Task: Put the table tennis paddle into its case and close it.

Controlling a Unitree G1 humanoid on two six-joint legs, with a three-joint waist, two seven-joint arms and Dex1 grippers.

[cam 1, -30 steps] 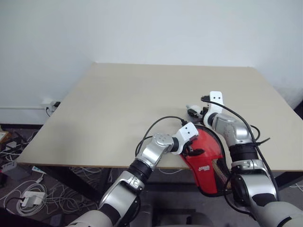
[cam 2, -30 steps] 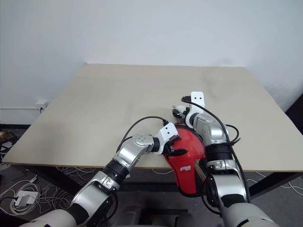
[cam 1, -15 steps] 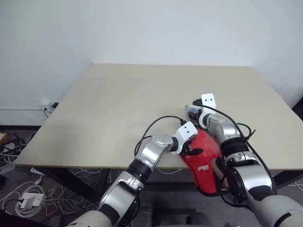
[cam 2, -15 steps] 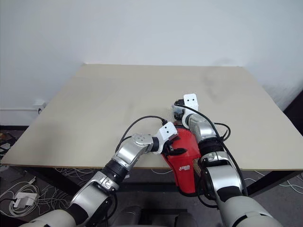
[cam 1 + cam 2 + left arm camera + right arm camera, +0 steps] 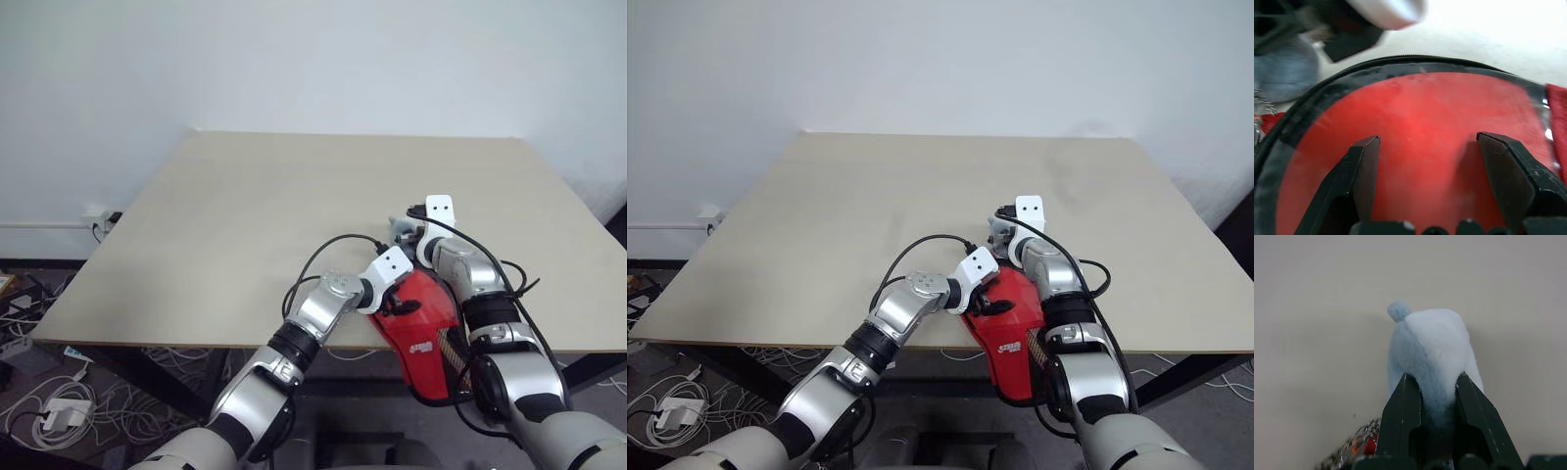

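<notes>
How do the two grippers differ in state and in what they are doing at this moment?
The left gripper stands open, its fingers spread over the red case; the right gripper is shut on a pale blue fluffy tag. The left sits over the case's far part, the right beyond its far end. Both are low over the table.

Head views: even, soft indoor light, bright white wall [image 5: 313, 59] with mild falloff toward upper left. Table [image 5: 245, 215] evenly lit, no glare; faint shadow patch on it at upper right of centre in the right eye view. Area below the table edge, lower left of frame, dim. Sharp overall, slight softness at edges, little distortion.
Left wrist view: case [image 5: 1415, 142] very close, soft, out of focus; washed-out bright table at top right, blurred arm parts at upper left, small glare spot at right edge.
Right wrist view: flat dull light, pale fluffy thing [image 5: 1432, 352] fairly sharp, soft shadow round it, corners darker.
</notes>
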